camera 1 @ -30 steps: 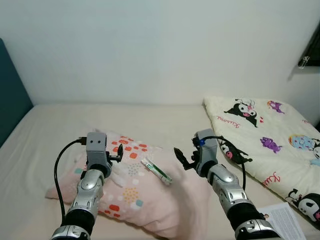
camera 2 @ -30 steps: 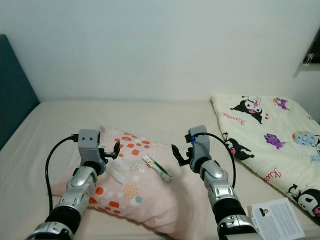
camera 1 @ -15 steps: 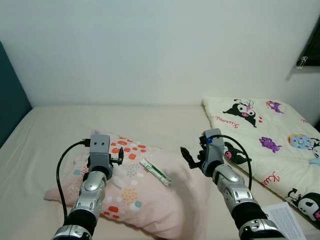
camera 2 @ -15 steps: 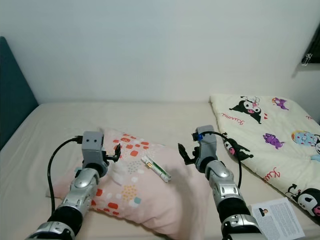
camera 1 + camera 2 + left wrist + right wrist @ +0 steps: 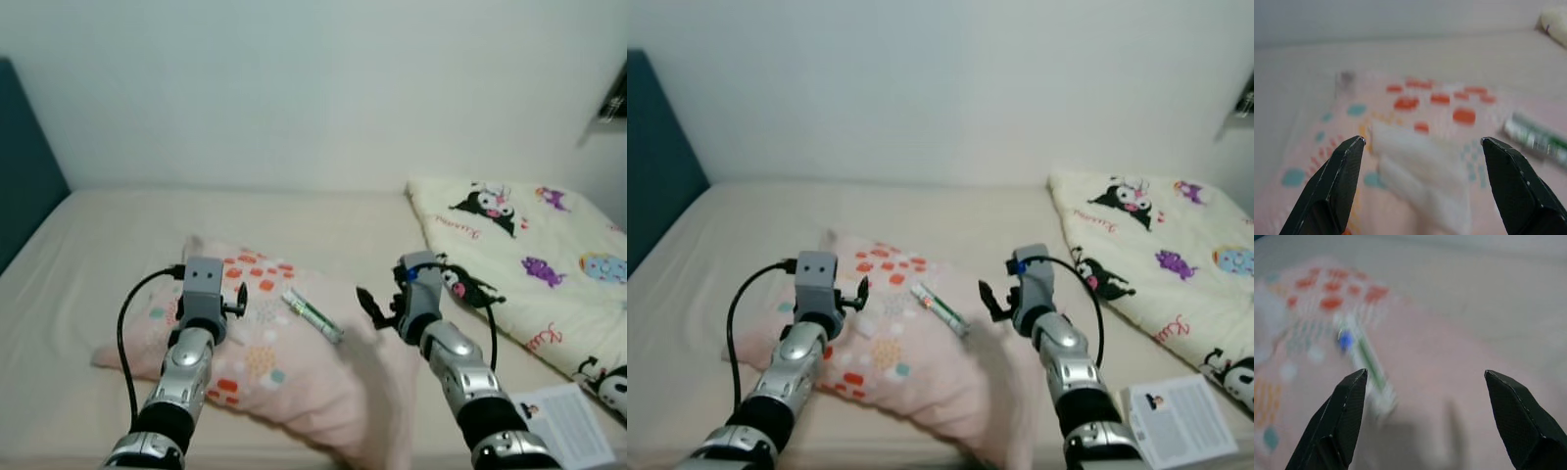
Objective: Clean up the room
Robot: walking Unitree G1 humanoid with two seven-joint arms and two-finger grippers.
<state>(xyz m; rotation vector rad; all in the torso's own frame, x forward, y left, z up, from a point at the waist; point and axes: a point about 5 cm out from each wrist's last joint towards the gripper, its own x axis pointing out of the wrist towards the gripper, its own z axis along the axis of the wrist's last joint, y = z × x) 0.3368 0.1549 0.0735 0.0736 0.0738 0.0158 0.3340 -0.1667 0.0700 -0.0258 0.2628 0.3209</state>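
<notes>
A pink pillow (image 5: 284,382) with red, teal and yellow patches lies on the beige bed (image 5: 108,245). On it rests a white and green tube (image 5: 313,316), also the tube (image 5: 1367,367) ahead of my right gripper. A crumpled white tissue (image 5: 1420,169) lies on the pillow just ahead of my left gripper (image 5: 1422,142). My left gripper (image 5: 238,298) hovers open over the pillow's left part. My right gripper (image 5: 369,305) is open, a little right of the tube.
A cream blanket (image 5: 529,245) with cartoon prints covers the bed's right side. A printed leaflet (image 5: 568,426) lies at the front right. A dark teal headboard (image 5: 24,176) stands at the left. A white wall (image 5: 313,88) rises behind the bed.
The whole picture has shifted and blurred slightly, so the camera has moved. Both grippers stay over the pillow, still open; the right one has sunk a little and drawn right of the tube.
</notes>
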